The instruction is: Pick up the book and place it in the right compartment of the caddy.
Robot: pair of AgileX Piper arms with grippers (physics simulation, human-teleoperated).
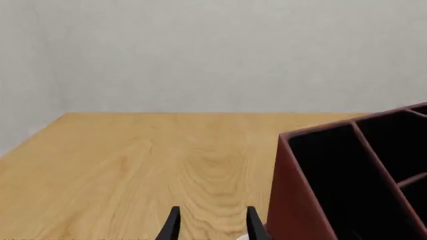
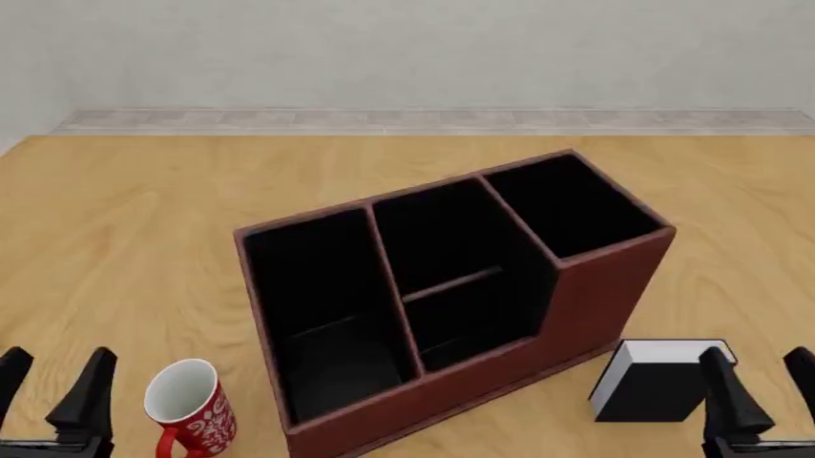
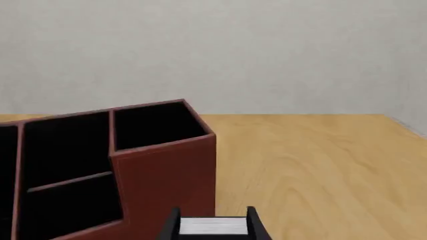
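The book (image 2: 654, 382) stands on the wooden table (image 2: 128, 219) just in front of the caddy's (image 2: 598, 286) right end, below the right compartment (image 2: 571, 205). It lies directly ahead of the right gripper (image 2: 754, 382), which is the nearer of the 2 arms; the book's long axis runs across that gripper's reach. The right gripper's fingers are spread apart and hold nothing. The left gripper (image 2: 52, 382) is also spread wide and empty, beside a red-and-white mug (image 2: 189, 405), well apart from the book. The right wrist view shows the book's white page edges (image 3: 212, 226) between the fingertips, which the front view cannot confirm. The left wrist view shows no book.
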